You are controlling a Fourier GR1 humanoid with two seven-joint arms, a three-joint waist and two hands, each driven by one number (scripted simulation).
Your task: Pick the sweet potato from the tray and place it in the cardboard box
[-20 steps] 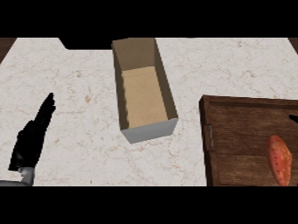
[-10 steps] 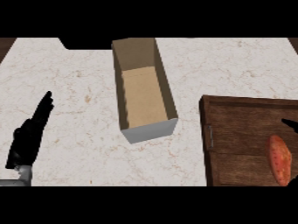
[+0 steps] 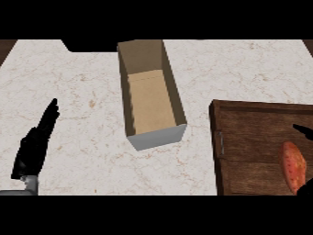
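Observation:
An orange sweet potato (image 3: 293, 166) lies on the dark wooden tray (image 3: 254, 137) at the lower right. Only a little of my right hand (image 3: 311, 135) shows at the right edge: fingers just above and right of the sweet potato, and a dark bit below it near the corner. Whether they touch it I cannot tell. The open cardboard box (image 3: 150, 94) stands in the middle with nothing in it, left of the tray. My left hand (image 3: 36, 142) rests open at the lower left, fingers straight and pointing up, far from the box.
The pale marble counter (image 3: 77, 92) spreads around the box and tray. A dark shape (image 3: 87, 44) sits at the counter's far edge, left of the box. Dark wood shows past the counter's top corners.
My right hand's fingers have come lower and further left over the tray, closer to the sweet potato. The left hand has shifted slightly. Box and sweet potato have not moved.

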